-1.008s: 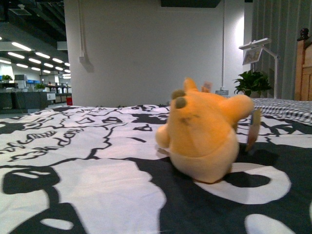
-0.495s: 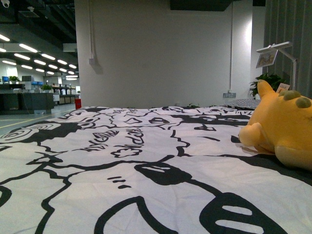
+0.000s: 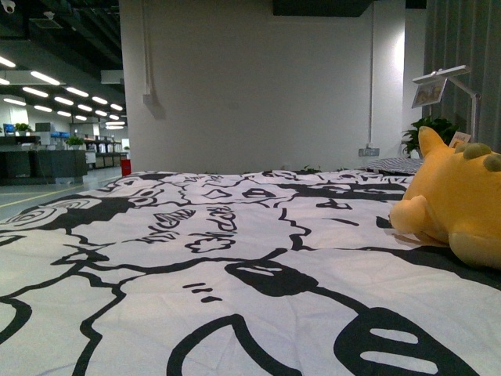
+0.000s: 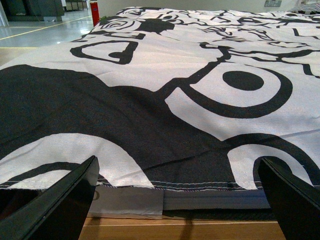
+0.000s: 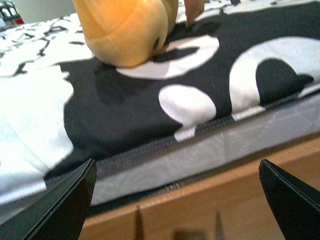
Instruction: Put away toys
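You see one plush toy (image 3: 458, 207), soft and yellow-orange, with a rounded body, a pointed ear and olive-brown patches on top; in the front view it sits at the far right, partly cut by the frame; it rests on the black-and-white patterned bedspread (image 3: 235, 274); in the right wrist view its paler underside touches a dark part of the pattern.

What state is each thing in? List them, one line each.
plush toy: resting on the bedspread, not gripped, not yet put away.
bedspread: spread out flat, lightly wrinkled.
left gripper: open, empty, low at the bedspread's edge.
right gripper: open, empty, low at the bedspread's edge, plush toy ahead of it.
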`<state>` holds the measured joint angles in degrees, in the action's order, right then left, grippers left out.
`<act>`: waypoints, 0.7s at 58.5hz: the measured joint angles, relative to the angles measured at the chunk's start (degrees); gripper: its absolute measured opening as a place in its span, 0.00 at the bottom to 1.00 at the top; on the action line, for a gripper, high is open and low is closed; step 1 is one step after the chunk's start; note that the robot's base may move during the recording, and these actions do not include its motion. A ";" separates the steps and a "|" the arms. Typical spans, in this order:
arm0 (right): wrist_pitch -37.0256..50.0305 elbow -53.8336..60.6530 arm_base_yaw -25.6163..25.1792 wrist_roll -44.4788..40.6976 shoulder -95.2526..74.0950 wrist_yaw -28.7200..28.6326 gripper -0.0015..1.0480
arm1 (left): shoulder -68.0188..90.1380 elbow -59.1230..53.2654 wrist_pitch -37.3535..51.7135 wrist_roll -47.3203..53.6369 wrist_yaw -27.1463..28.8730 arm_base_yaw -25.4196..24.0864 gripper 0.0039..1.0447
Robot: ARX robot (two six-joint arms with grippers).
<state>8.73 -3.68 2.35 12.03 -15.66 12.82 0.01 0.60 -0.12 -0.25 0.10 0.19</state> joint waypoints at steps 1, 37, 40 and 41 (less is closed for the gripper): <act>1.79 -0.63 0.00 0.04 -1.70 0.00 0.94 | 0.00 0.00 0.00 0.00 0.00 0.00 0.94; 37.16 -26.08 9.11 -11.13 -50.53 9.55 0.94 | 0.00 0.00 0.00 0.00 0.00 0.00 0.94; 37.79 -28.00 9.64 -13.31 -52.89 10.54 0.94 | 0.00 0.00 0.00 0.00 0.00 0.00 0.94; 38.01 -28.76 9.86 -14.12 -53.72 10.80 0.94 | 0.00 0.00 0.00 0.00 0.00 0.00 0.94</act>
<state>46.74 -32.45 12.21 -2.09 -69.38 23.62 0.01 0.60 -0.12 -0.25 0.10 0.19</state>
